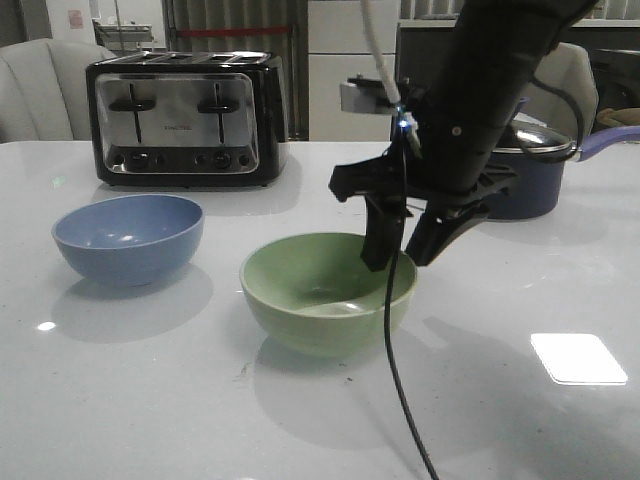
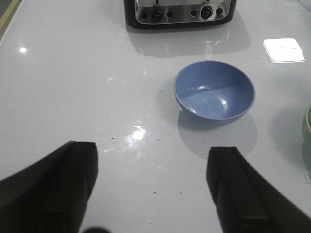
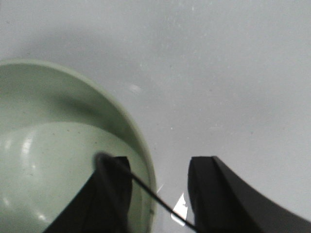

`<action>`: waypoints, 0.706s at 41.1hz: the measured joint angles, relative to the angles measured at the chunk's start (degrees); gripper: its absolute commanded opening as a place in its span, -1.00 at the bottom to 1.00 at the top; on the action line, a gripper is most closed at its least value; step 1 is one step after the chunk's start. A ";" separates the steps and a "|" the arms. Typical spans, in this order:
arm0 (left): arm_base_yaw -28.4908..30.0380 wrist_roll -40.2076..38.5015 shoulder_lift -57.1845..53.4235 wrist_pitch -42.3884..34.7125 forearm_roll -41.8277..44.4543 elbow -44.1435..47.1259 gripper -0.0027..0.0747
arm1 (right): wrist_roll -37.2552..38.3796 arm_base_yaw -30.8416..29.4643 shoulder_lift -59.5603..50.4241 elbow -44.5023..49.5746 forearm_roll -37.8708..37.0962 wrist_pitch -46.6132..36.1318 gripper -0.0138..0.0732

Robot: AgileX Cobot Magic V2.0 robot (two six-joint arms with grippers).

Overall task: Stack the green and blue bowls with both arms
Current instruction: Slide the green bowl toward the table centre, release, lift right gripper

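Note:
The pale green bowl (image 1: 327,292) stands upright at the table's middle. The dusty blue bowl (image 1: 128,238) stands upright to its left, apart from it. My right gripper (image 1: 405,255) is open and straddles the green bowl's right rim, one finger inside the bowl and one outside; the right wrist view shows the rim (image 3: 141,141) between the fingers, with a gap on the outer side. My left gripper (image 2: 154,165) is open and empty above bare table, short of the blue bowl (image 2: 214,90). The left arm does not show in the front view.
A black and chrome toaster (image 1: 186,118) stands at the back left. A dark lidded saucepan (image 1: 528,170) stands at the back right behind my right arm. A thin black cable (image 1: 392,350) hangs from the right arm across the green bowl's front.

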 measured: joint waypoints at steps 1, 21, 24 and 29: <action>0.00 0.00 0.00 0.00 0.00 0.00 0.44 | -0.60 0.00 -0.97 0.26 -0.18 -0.11 0.28; 0.00 0.00 0.00 0.00 0.00 0.00 0.44 | -8.52 0.00 -36.57 19.34 -0.21 -1.31 0.28; 0.00 0.00 0.00 0.00 0.00 0.00 0.44 | -8.52 0.00 -41.30 22.61 -0.21 -1.31 0.28; 0.00 0.00 0.00 0.00 0.00 0.00 0.44 | -8.52 0.00 -48.92 28.29 -0.21 -1.20 0.28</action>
